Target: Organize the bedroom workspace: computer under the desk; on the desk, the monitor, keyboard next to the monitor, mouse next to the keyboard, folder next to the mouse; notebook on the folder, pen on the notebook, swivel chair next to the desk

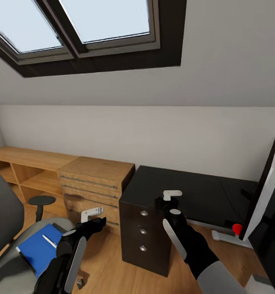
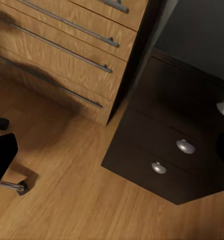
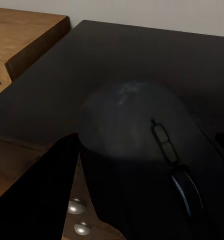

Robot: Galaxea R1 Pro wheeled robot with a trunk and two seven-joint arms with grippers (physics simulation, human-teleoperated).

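Note:
My right gripper [image 1: 167, 203] hovers over the left end of the black desk [image 1: 194, 185], shut on the dark rounded mouse [image 3: 136, 130], which sits between its fingers [image 3: 32, 195] in the right wrist view. My left gripper [image 1: 96, 222] hangs open and holds nothing above the wooden floor, between the swivel chair [image 1: 7, 228] and the desk drawers [image 2: 176, 145]. On the chair's seat lies the blue folder [image 1: 38, 248] with the pale pen [image 1: 49, 241] on top. The monitor [image 1: 265, 196] stands tilted at the right edge, its red dot [image 1: 236, 228] low. The notebook is out of view.
A light wooden counter [image 1: 94, 171] with long bar handles [image 2: 67, 50] stands to the left of the desk, with a narrow gap between them. The swivel chair's small black round armrest [image 1: 41, 201] is by the counter. The chair's castors [image 2: 19, 187] rest on the floor near my left arm. A skylight is overhead.

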